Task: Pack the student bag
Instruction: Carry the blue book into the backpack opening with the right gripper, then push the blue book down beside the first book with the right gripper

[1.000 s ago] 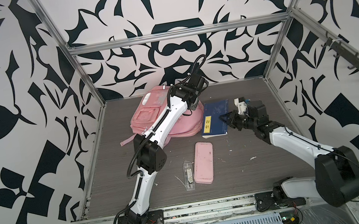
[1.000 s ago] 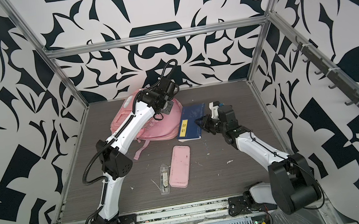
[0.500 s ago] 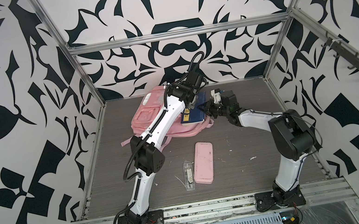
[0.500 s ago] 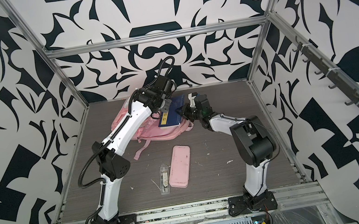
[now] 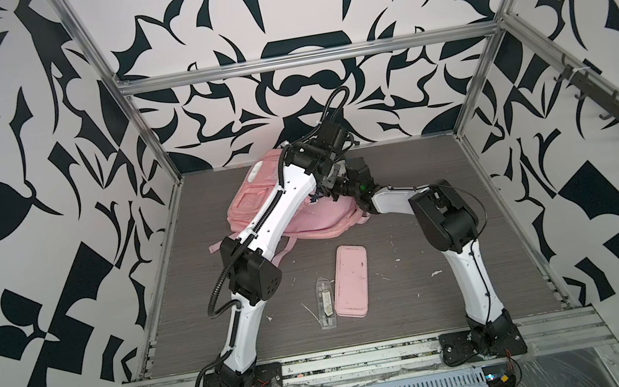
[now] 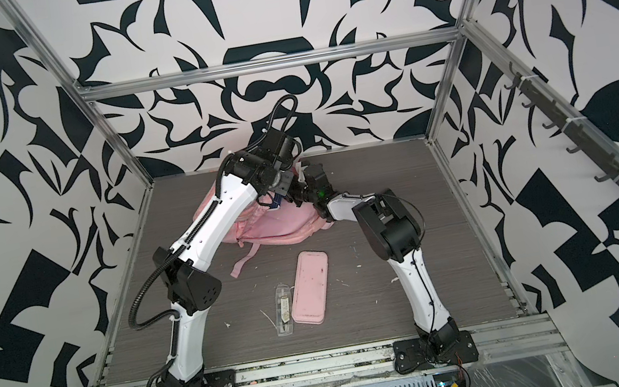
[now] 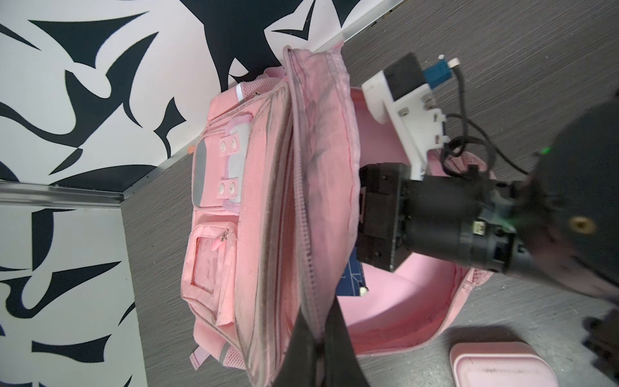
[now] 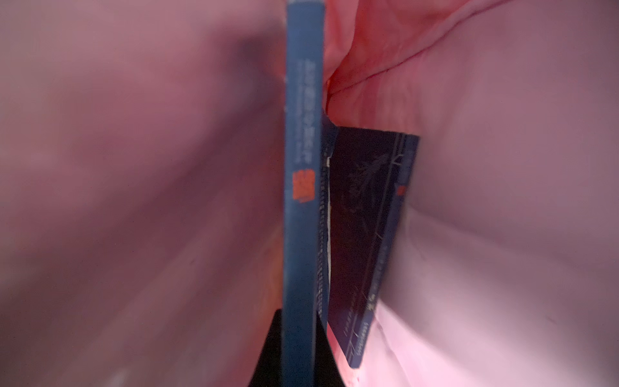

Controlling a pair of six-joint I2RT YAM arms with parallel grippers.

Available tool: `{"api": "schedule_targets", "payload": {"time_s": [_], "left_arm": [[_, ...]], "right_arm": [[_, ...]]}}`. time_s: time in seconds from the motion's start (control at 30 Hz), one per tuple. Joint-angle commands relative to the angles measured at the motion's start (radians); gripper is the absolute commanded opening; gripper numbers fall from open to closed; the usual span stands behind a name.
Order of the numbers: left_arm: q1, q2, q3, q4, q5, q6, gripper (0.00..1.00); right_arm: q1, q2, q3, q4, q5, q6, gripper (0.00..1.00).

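- Up front on the grey table [image 5: 422, 303] there's a small clear plastic packet [image 5: 326, 304], lying flat. Nothing is touching it.
- Just beside it lies the flat pink pencil case [image 5: 351, 280], long side running front to back, well apart from both arms.
- Further back, the student bag [image 5: 316, 223] lies in the middle of the table close to the patterned back wall [image 5: 308, 89]. A loose strap [image 6: 244, 257] trails toward the front.
- Both arms reach in and meet over the bag's far side in both top views.
- In the left wrist view, the left gripper [image 7: 318, 338] is pinched tight on the edge of the bag's zip flap [image 7: 321, 134], holding it up so the main compartment gapes open.
- The right gripper [image 8: 298, 355] is down inside that opening, its fingers clamped on a blue book [image 8: 303, 201] held spine-up, with pink lining on every side.
- Deeper in, a darker blue cover [image 8: 365, 234] sits just beside the book. It's too blurred to tell whether it's a second book or not.
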Motion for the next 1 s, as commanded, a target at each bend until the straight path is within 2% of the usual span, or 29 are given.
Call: {"api": "schedule_targets", "payload": {"time_s": [0.0, 0.13, 0.3, 0.5, 0.57, 0.67, 0.73, 0.83, 0.93, 0.97], "left_arm": [[0.001, -0.083, 0.016, 0.007, 0.022, -0.025, 0.0], [0.001, -0.079, 0.025, 0.004, 0.057, -0.042, 0.0], [0.001, -0.072, 0.03, 0.0, 0.077, -0.06, 0.0], [0.001, -0.068, 0.031, 0.002, 0.084, -0.069, 0.0], [0.004, -0.068, 0.03, 0.004, 0.089, -0.072, 0.0], [0.009, -0.073, 0.028, 0.007, 0.096, -0.075, 0.0], [0.013, -0.074, 0.024, 0.011, 0.103, -0.076, 0.0], [0.022, -0.077, 0.021, 0.013, 0.114, -0.078, 0.0], [0.032, -0.077, 0.021, 0.019, 0.122, -0.08, 0.0], [0.035, -0.077, 0.021, 0.02, 0.126, -0.08, 0.0]], "right_arm": [[0.018, 0.024, 0.104, 0.048, 0.019, 0.027, 0.0], [0.044, 0.088, 0.195, -0.049, 0.049, 0.0, 0.0], [0.074, 0.161, 0.315, -0.067, 0.092, 0.041, 0.0], [0.118, 0.225, 0.459, -0.202, 0.126, 0.009, 0.0], [0.133, 0.217, 0.48, -0.308, 0.149, -0.048, 0.09], [0.137, 0.198, 0.473, -0.403, 0.177, -0.091, 0.32], [0.138, 0.188, 0.471, -0.437, 0.18, -0.114, 0.43], [0.146, 0.171, 0.497, -0.541, 0.188, -0.188, 0.55], [0.151, 0.146, 0.507, -0.615, 0.194, -0.24, 0.61], [0.152, 0.136, 0.508, -0.641, 0.199, -0.258, 0.68]]}}
